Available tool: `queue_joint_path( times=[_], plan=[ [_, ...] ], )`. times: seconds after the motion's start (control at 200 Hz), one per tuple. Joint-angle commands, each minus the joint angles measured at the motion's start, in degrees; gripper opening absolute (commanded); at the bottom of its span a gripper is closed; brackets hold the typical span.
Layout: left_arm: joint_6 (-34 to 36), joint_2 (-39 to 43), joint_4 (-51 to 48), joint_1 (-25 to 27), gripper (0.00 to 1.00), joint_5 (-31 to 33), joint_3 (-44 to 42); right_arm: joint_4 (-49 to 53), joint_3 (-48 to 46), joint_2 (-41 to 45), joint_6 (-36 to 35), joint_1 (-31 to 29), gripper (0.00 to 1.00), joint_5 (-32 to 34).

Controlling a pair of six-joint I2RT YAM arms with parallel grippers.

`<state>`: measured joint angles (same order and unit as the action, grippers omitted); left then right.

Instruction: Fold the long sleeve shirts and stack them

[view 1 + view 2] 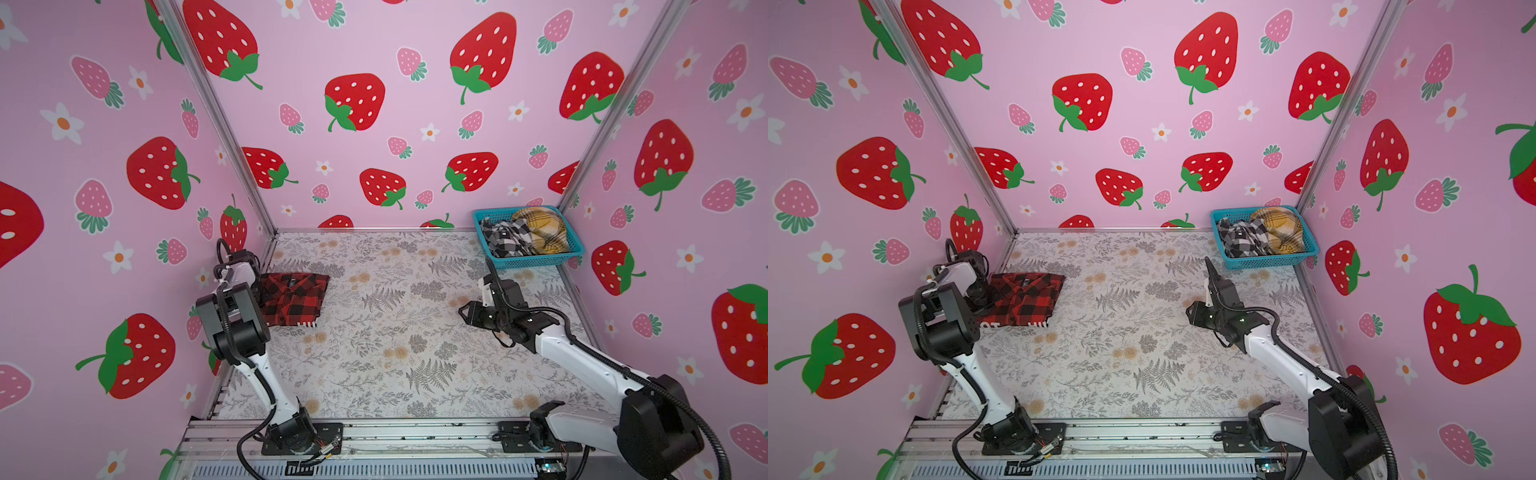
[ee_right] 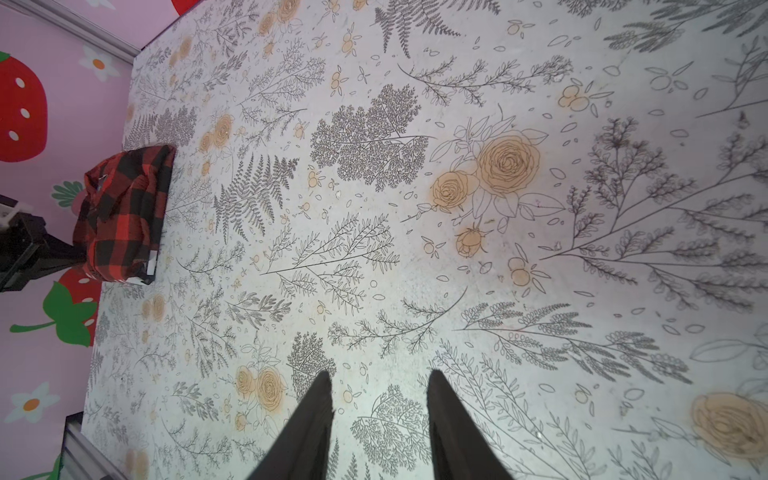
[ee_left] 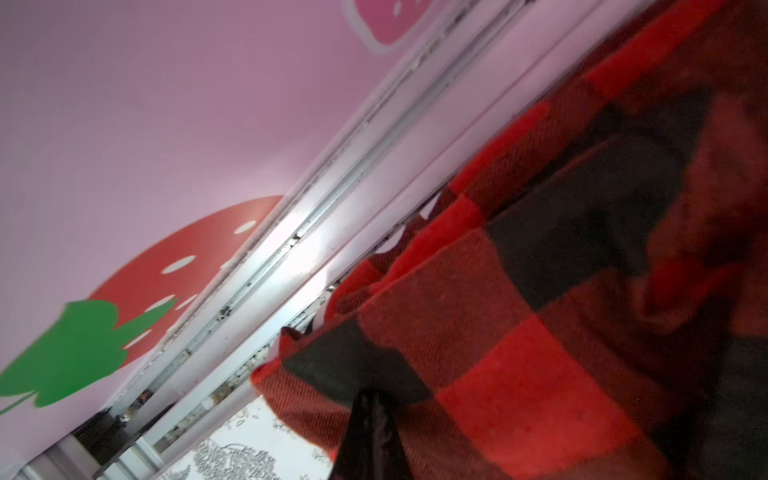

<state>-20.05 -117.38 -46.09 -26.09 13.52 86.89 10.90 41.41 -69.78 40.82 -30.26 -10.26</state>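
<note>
Left gripper (image 3: 370,401): jaws shut, tips down on the edge of the red-and-black buffalo-check shirt (image 1: 297,299). The wrist view does not settle whether any cloth is pinched between them, so I log it as closed and touching.

Right gripper (image 2: 380,374): jaws apart, nothing between them, hovering over bare floral table (image 1: 395,353) right of centre, well apart from any cloth.

The red shirt lies as a compact folded rectangle at the table's left edge, just beside the aluminium rail (image 3: 291,257) at the foot of the wall. White lettering (image 1: 1013,324) shows along its near edge.

Step, as I judge it: first shirt is folded and placed as the base of the stack, and the left arm is finishing on it. Two remain.

Next move calls for the right arm to reach back into the turquoise basket (image 1: 536,262) in the far right corner. There the black-and-white check shirt (image 1: 505,239) and the mustard plaid shirt (image 1: 540,232) lie crumpled together.

Obstacles: the two are touching, so one may drag the other out, and the basket rim may catch a sleeve.
</note>
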Motion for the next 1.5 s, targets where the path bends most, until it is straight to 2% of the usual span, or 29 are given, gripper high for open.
queue_joint_path(
  times=[0.0,0.07,0.18,0.265,0.425,0.57,0.62,0.685,0.75,0.785,0.8,0.825,0.865,0.895,0.93,1.01,1.105,1.205,1.356,1.466,1.496],
  plan=[
    [-1.36,-1.34,0.07,0.25,0.07,-5.9,0.08,1.15,0.73,0.25,1.1,-0.24,0.4,1.12],
    [-1.38,-1.1,0.48,0.42,0.11,-6.42,-0.82,1.15,1.11,0.42,1.18,-0.24,0.4,1.67],
    [-2.57,2.46,0.42,0.46,0.28,-8.29,-1.77,2.1,2.45,0.92,0.94,-0.26,0.4,2.73],
    [-3.64,7.14,0.08,0.8,0.38,-10.27,-2.6,3.07,4.02,1.77,0.34,-0.15,0.41,4.76],
    [-3.97,18.67,-0.36,2.84,0.47,-11.8,-5.9,4.98,7.63,5.43,-0.96,-0.06,0.47,10.74],
    [-4.35,31.09,2.92,7.27,0.52,-13.23,-11.26,4.87,9.12,11.61,-1.61,0.02,0.51,21.06],
    [-4.38,35.42,5.12,9.92,0.52,-13.45,-13.67,3.84,8.79,14.01,-2.56,0.11,0.58,24.69],
    [-3.99,41.08,9.34,13.66,0.53,-13.13,-17.57,-0.78,6.67,17.09,-6.29,0.11,0.65,25.51],
    [-3.13,46.61,15.42,17.06,0.53,-11.1,-22.62,-3.53,4.77,20.06,-8.11,0.15,0.77,28.85],
    [-2.46,49.55,19.87,18.04,0.53,-10.84,-25.99,-5.18,3.29,20.56,-8.47,0.16,0.87,32.4],
    [-2.12,50.74,21.88,18.25,0.53,-10.88,-27.46,-5.83,2.52,20.81,-8.85,0.2,0.98,33.98],
    [-1.97,52.31,25.21,18.41,0.55,-10.49,-30.22,-7.05,0.83,20.95,-9.47,0.2,1.0,37.22],
    [-2.16,54.23,31.24,18.52,0.68,-8.66,-35.01,-8.55,-2.41,21.32,-10.68,0.2,1.0,40.47],
    [-1.36,55.25,35.83,18.48,0.84,-6.85,-38.61,-10.57,-4.75,21.56,-11.88,0.2,1.0,43.53],
    [-0.74,55.77,40.36,18.56,1.0,-4.86,-42.49,-12.8,-7.16,22.02,-13.35,0.2,1.0,46.79],
    [3.17,55.46,45.5,18.63,0.99,-3.48,-47.49,-19.02,-12.38,22.13,-16.82,0.51,1.0,54.01],
    [3.77,53.23,48.89,18.63,0.99,-2.66,-50.34,-24.23,-16.69,18.99,-18.17,2.44,1.0,59.76],
    [4.95,50.96,55.61,18.69,0.99,-2.76,-54.27,-28.47,-19.65,13.29,-18.49,5.97,1.0,61.2],
    [7.27,45.15,67.69,18.7,0.99,-4.73,-59.89,-40.42,-24.61,6.41,-23.24,9.72,1.0,64.58],
    [9.63,39.0,73.41,18.66,0.99,-11.2,-59.46,-53.85,-29.16,1.73,-25.81,13.5,1.0,59.78],
    [10.42,38.07,72.25,18.7,0.99,-13.35,-58.13,-53.84,-28.64,1.1,-26.24,14.34,1.0,58.2]
  ],
)
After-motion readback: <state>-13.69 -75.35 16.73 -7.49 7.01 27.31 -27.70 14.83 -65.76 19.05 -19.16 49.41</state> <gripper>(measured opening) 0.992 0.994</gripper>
